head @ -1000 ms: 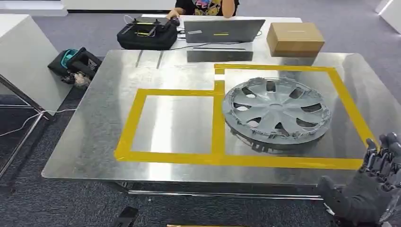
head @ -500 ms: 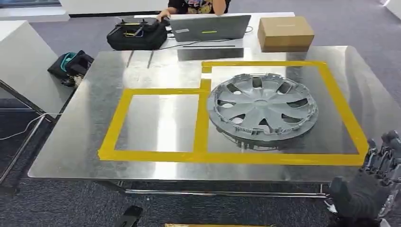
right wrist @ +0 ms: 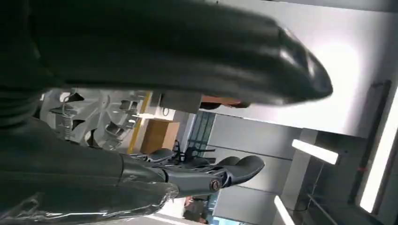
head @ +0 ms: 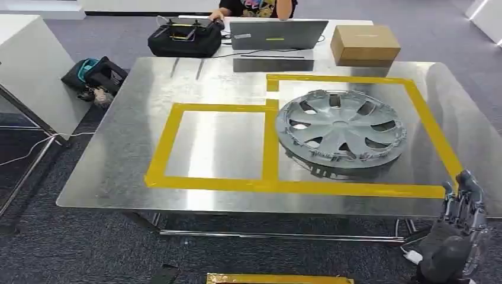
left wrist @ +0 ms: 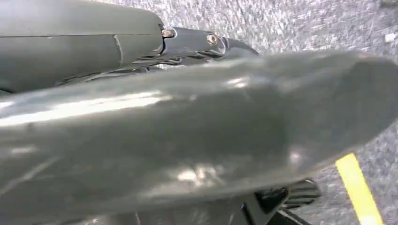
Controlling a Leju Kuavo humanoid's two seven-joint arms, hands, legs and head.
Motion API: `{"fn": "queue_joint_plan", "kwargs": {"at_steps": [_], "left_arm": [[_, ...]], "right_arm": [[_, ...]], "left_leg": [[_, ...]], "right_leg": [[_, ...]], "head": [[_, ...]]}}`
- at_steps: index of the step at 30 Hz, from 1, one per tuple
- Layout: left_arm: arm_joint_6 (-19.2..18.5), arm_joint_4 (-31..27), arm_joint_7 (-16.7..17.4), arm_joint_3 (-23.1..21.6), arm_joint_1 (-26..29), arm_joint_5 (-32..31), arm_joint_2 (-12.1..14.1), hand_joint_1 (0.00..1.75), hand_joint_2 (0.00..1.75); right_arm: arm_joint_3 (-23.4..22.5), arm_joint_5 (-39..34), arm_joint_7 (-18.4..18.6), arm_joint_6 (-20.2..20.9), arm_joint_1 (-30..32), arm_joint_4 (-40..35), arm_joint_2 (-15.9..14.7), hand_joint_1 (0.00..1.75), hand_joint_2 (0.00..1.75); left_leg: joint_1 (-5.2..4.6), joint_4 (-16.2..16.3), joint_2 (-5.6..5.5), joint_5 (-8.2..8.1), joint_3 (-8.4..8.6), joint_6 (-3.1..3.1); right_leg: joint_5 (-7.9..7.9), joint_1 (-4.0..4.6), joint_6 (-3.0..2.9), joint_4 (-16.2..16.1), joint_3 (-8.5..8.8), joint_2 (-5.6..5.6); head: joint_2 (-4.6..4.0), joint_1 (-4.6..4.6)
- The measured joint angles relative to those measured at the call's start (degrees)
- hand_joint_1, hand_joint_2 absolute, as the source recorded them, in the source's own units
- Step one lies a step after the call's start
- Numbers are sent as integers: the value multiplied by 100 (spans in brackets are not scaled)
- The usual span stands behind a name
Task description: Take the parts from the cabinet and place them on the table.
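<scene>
A grey plastic hubcap [head: 340, 129] lies flat on the shiny metal table [head: 118, 171], inside the right-hand square of yellow tape [head: 270, 148]. The left-hand taped square holds nothing. My right hand [head: 459, 236] hangs off the table's near right corner, below its edge, with fingers apart and nothing in it. The right wrist view has the thick thumb [right wrist: 155, 51] and the dark fingers [right wrist: 225, 171] spread, with the hubcap [right wrist: 94, 117] beyond them. In the left wrist view my left hand [left wrist: 187, 131] hangs over the grey carpet, thumb and fingers apart and holding nothing.
Behind the table stand a laptop [head: 278, 34], a black bag [head: 184, 38] and a cardboard box [head: 365, 44], with a person [head: 257, 7] seated there. A white table [head: 29, 71] and a teal-and-black bag [head: 95, 76] are at the left. Yellow tape [head: 278, 278] marks the floor.
The whole picture has swayed left, then right, so the camera has moved. My right hand has sunk lower at the table's near right corner. The hubcap stays in its taped square.
</scene>
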Motion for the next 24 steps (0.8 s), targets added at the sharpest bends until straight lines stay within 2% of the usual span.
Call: {"fn": "queue_joint_plan", "kwargs": {"at_steps": [1, 2, 3, 5, 6, 7, 9, 10, 11, 12, 14, 15, 16, 17, 18, 20, 21, 22, 24], "left_arm": [[-2, 0, -26, 0, 1, 11, -4, 0, 0], [-13, 0, -70, 0, -4, 18, -7, 0, 0], [-26, 0, -109, 0, -15, 39, -9, 0, 0], [-42, 0, -138, 0, -44, 50, -22, 0, 0], [-41, 0, -138, 0, -63, 63, -24, 0, 0], [-42, 0, -135, 2, -76, 72, -24, 0, 0], [-29, 0, -100, 0, -80, 76, -35, 0, 0], [-17, 0, -83, 0, -73, 94, -35, 0, 0], [-7, 0, -70, 2, -66, 114, -28, 0, 0], [4, 0, -68, 2, -65, 133, -35, 0, 0], [20, 0, -39, 2, -65, 162, -35, 0, 0], [24, 0, -13, 2, -57, 162, -33, 0, 0], [24, 0, 0, 2, -42, 162, -33, 0, 0], [24, 0, 2, 2, -27, 164, -33, 0, 0], [24, 0, 2, 2, -21, 170, -33, 0, 0], [22, 0, 0, 2, -25, 179, -33, 0, 0], [22, 0, -4, 2, -29, 181, -42, 0, 0], [18, 0, -11, 2, -40, 181, -44, 0, 0], [-2, 0, -15, 2, -16, 195, -46, 0, 0]], "right_arm": [[-7, -44, -13, 24, -1, 18, 0, 0, 0], [-11, -64, -35, 39, -7, 31, 0, 0, 0], [-11, -72, -55, 59, -19, 42, 2, 0, 0], [-11, -88, -85, 94, -69, 57, 4, 0, 0], [-11, -105, -94, 101, -129, 77, 9, 0, 0], [-11, -116, -116, 103, -168, 88, 20, 0, 0], [-13, -151, -146, 107, -188, 118, 33, 0, 0], [-13, -158, -155, 109, -202, 136, 33, 0, 0], [-13, -160, -157, 109, -234, 144, 37, 0, 0], [-15, -160, -157, 114, -250, 155, 48, 0, 0], [-15, -160, -157, 120, -253, 168, 74, 0, 0], [-15, -158, -155, 127, -252, 184, 79, 0, 0], [-22, -158, -153, 133, -252, 201, 79, 0, 0], [-28, -158, -146, 133, -248, 216, 81, 0, 0], [-39, -158, -146, 125, -244, 225, 81, 0, 0], [-75, -151, -149, 87, -241, 232, 81, 0, 0], [-92, -138, -160, 74, -240, 230, 81, 0, 0], [-129, -129, -166, 66, -239, 225, 81, 0, 0], [-203, -110, -175, 40, -225, 221, 81, 0, 0]], "left_leg": [[-13, 4, 1, 29, -34, 1], [-20, 6, 0, 47, -59, 2], [-26, 7, -2, 65, -73, -7], [-32, 16, -8, 84, -71, -31], [-72, 35, -7, 97, -97, -66], [-75, 65, -10, 110, -129, -91], [-47, 56, -10, 162, -156, -161], [-45, 54, -11, 177, -161, -188], [-40, 96, -19, 120, -183, -216], [-42, 257, -13, -69, -257, -266], [5, 1092, -11, -587, -609, -342], [24, 1508, -11, -774, -778, -362], [37, 1768, -11, -850, -866, -375], [49, 1719, -11, -766, -801, -382], [56, 1447, -11, -591, -634, -382], [65, 438, -9, -156, -43, -370], [69, 39, -11, -132, 179, -362], [44, -53, -35, -135, 186, -308], [12, -29, -34, -101, 131, -211]], "right_leg": [[-58, 6, -1, 174, -14, 0], [15, 10, -10, 53, 117, 0], [171, 16, -29, -299, 369, 0], [528, 23, -74, -1398, 1101, 0], [408, 46, -95, -1644, 1216, 4], [472, 44, -149, -1650, 1221, 16], [503, 78, -198, -1625, 1174, 22], [532, 72, -237, -1640, 1161, 20], [580, 31, -290, -1682, 1157, 0], [605, 23, -322, -1691, 1134, -1], [658, 18, -340, -1689, 1045, -16], [685, 18, -337, -1687, 1000, -22], [715, 18, -333, -1686, 956, -25], [743, 13, -322, -1686, 921, -25], [766, 10, -304, -1685, 893, -24], [810, -7, -256, -1686, 868, -22], [831, 1, -222, -1685, 857, -22], [847, 29, -191, -1651, 816, -21], [924, 4, -103, -1715, 811, -27]], "head": [[0, -7], [0, -4], [0, -4], [0, -2], [0, -4], [0, -20], [0, -13], [0, -13], [0, -2], [0, -50], [0, -76], [0, -72], [0, -76], [0, -74], [0, -76], [0, -74], [0, -83], [0, -79], [0, -81]]}}
